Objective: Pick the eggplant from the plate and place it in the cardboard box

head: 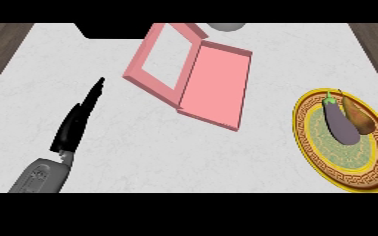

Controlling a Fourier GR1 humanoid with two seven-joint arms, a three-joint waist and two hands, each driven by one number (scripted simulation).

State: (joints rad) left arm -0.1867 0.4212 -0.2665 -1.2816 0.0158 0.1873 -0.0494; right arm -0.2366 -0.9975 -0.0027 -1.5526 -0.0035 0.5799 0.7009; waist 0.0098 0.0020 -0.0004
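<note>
A purple eggplant (339,122) with a green stem lies on a yellow-rimmed patterned plate (313,150) at the right edge of the counter. Beside it on the plate lies a brown, elongated vegetable (359,116). The box (170,62) is pink, open, with its lid (215,84) folded out to the left; it sits at the upper middle. My left hand (77,117) rests at the lower left with straight fingers pointing up, holding nothing, far from the plate. My right hand does not show.
A grey rounded object (226,26) peeks in at the top behind the box. A black shape (111,29) sits at the top left. Dark wooden strips border the white marble counter (133,145) on both sides.
</note>
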